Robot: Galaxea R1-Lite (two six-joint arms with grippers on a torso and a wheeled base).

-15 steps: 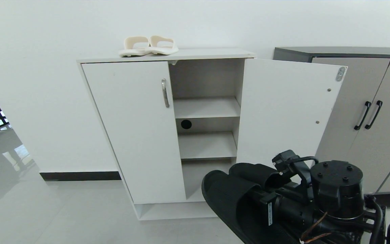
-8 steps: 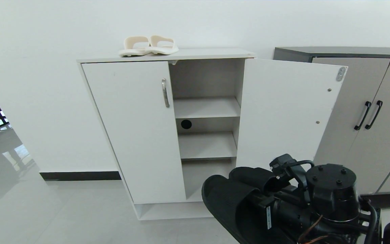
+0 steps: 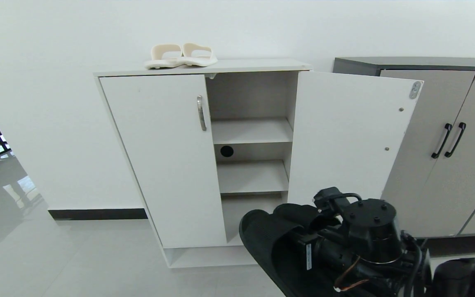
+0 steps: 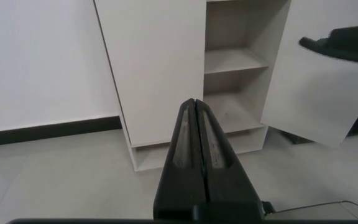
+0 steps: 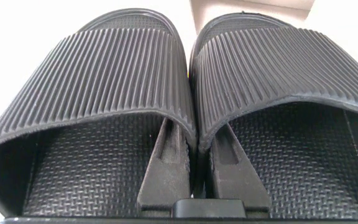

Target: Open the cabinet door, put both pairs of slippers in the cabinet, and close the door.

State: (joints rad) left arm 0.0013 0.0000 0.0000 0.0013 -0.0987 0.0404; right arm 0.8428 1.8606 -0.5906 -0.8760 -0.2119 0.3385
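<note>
The right gripper (image 5: pixel 196 146) holds the pair of black slippers (image 5: pixel 129 68). In the right wrist view its two fingers (image 5: pixel 166 171) go under the ribbed straps, one into each slipper. They pinch the two inner side walls between them, so the slippers stand side by side and touch.

The head view gives the place. The black slippers (image 3: pixel 270 235) hang low, before the lowest compartment of the cabinet (image 3: pixel 258 65) and beside the lower edge of the right door (image 3: pixel 344 136). Whether they touch this door, I cannot tell.

The left gripper (image 4: pixel 195 109) has its fingers pressed together with nothing between them. It is above the floor (image 4: pixel 55 174) and points toward the foot of the cabinet. In its view a toe of the black slippers shows before the open door.

The right door stands swung outward, and its free edge is near the grey cabinet (image 3: pixel 427 144). The left door (image 3: pixel 163 156) is shut, and its handle (image 3: pixel 200 113) sits just beside the opening. The opening lies between these two door edges, with two shelves (image 3: pixel 252 130) inside and a round hole (image 3: pixel 226 151) in the back wall. The cream slippers (image 3: pixel 182 55) lie on top of the cabinet, above the left door, touching each other. To the left, the tiled floor stretches along the wall.
</note>
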